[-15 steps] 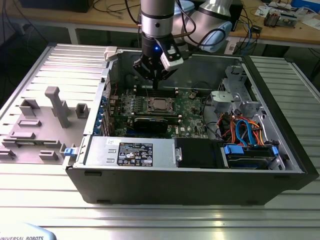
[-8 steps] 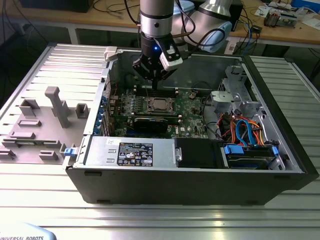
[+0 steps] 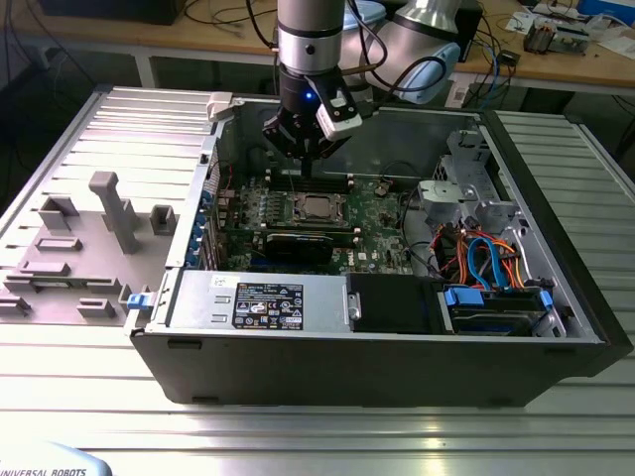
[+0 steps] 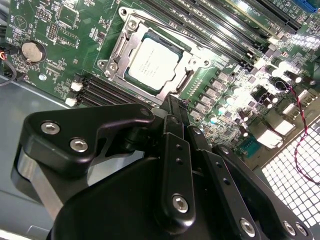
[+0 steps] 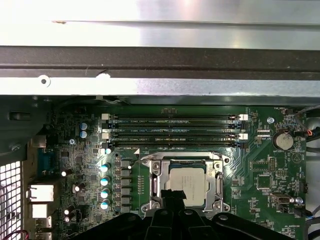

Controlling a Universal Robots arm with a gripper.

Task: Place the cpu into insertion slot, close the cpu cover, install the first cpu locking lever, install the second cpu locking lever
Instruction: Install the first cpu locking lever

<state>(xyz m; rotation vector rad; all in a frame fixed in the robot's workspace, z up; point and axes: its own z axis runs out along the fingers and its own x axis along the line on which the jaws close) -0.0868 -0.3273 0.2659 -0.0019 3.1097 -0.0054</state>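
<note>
A ribbed grey metal table (image 3: pixel 298 436) carries the whole set-up. At the exterior view's left lies a flat grey panel (image 3: pixel 129 129) with several grey blocks (image 3: pixel 114 208) standing on it. Just beside it sits the open computer case (image 3: pixel 347 372), on its side, with a labelled power supply (image 3: pixel 198 297) along the near wall. Behind that are the black graphics card (image 3: pixel 298 246) and the green motherboard (image 3: pixel 372 223). Near the board's middle the cpu (image 3: pixel 317 207) lies in the insertion slot (image 3: pixel 333 208), its dull silver top showing through the window of the cpu cover (image 4: pixel 120 47), which lies flat around it. Whether the levers at its sides are latched is hard to make out. The arm (image 3: pixel 308 40) comes down from above, and the gripper (image 3: pixel 303 171) hangs over the memory slots (image 5: pixel 172 127) just beyond the socket. In both wrist views its black fingers (image 4: pixel 172 107) are pressed together with nothing between them, the tips above the edge of the socket. Further right stand a silver drive cage (image 3: pixel 466 178) and a tangle of blue and orange cables (image 3: pixel 476 253). Across the back of the room runs a wooden bench (image 3: pixel 556 64) strewn with wires and small parts.
</note>
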